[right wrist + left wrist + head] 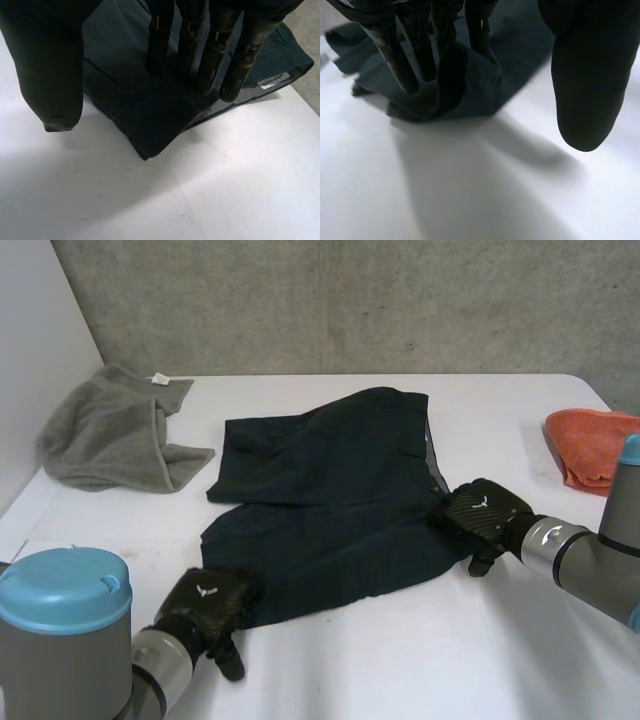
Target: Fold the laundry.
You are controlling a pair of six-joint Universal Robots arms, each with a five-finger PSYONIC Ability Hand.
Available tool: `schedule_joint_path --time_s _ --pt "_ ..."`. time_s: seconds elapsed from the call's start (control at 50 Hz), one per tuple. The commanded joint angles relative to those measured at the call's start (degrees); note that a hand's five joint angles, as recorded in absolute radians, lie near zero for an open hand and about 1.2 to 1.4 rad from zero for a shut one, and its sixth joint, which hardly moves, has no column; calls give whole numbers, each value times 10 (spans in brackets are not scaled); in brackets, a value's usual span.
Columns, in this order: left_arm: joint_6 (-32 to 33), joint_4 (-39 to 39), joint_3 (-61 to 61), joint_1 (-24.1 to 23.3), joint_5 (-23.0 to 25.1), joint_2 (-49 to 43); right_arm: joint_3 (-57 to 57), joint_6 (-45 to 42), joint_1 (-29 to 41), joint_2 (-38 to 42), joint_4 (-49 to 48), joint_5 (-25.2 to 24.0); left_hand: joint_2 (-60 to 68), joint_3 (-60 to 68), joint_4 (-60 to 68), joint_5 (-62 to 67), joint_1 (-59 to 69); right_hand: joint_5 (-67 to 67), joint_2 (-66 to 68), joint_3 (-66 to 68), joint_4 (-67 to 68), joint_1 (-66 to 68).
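Observation:
Dark navy shorts (pixel 330 490) lie spread flat in the middle of the white table. My left hand (pixel 205 608) rests at their near left corner. In the left wrist view its fingers (pixel 420 50) reach straight down onto the rucked cloth (pixel 520 45), while the thumb (pixel 590 75) hangs apart above bare table. My right hand (pixel 485 512) sits on the shorts' right edge by the waistband. There its straight fingers (pixel 210 55) press on a corner of the cloth (pixel 150 120), thumb (pixel 50 65) off to the side over the table. Neither hand pinches cloth.
A crumpled grey towel (pixel 110 430) lies at the back left. At the table's right edge is an orange cloth (pixel 590 445). A white label (pixel 272 80) shows on the shorts beyond my right fingertips. A concrete wall stands behind the table.

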Motion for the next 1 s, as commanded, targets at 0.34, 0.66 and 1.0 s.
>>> schedule_joint_path --time_s 0.34,0.66,1.0 --pt "23 88 61 4 -47 -92 -18 4 3 33 -30 13 55 53 58 62 40 168 158 154 157 205" --pt "57 120 32 0 -48 -19 -24 39 7 16 -25 35 593 591 596 600 578 495 485 482 485 532" --pt "180 -182 -5 -46 -32 96 53 -160 -50 -179 385 78 593 591 596 600 578 495 485 482 485 532"
